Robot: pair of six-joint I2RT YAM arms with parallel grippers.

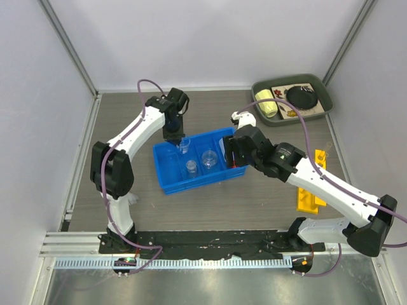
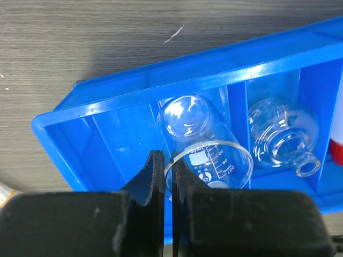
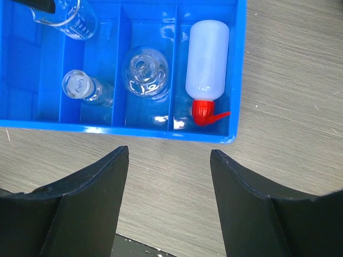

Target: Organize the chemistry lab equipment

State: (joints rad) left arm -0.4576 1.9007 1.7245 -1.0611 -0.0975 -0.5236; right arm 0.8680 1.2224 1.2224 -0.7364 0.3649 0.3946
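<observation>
Blue plastic makes up the divided bin (image 1: 170, 184), which sits mid-table and holds four pieces of equipment. There are three clear glass vessels: a graduated beaker (image 2: 206, 152), a round flask (image 3: 144, 72) and a smaller narrow-necked vessel (image 3: 83, 88). The fourth is a white squeeze bottle (image 3: 207, 53), which lies on its side in the end compartment with its red nozzle (image 3: 206, 112) against the bin wall. The flask has the compartment next to the bottle. One yellow holed test-tube rack (image 1: 306, 200) lies well apart on the right of the table, partly under the right arm. One dark green tray (image 1: 289, 79) in the far right corner holds one yellow cup (image 1: 266, 105) and one black disc (image 1: 301, 96). The table (image 1: 210, 210) is dark grey-brown wood grain, with pale panel walls on three sides. The left wrist view shows the left gripper (image 2: 167, 158) nearly closed, pinching the rim of the tilted beaker with one finger inside and one outside. The right wrist view shows the right gripper (image 3: 169, 152) spread wide and holding nothing, above bare table just beside the bin. The overhead view alone takes in the rack and tray.
</observation>
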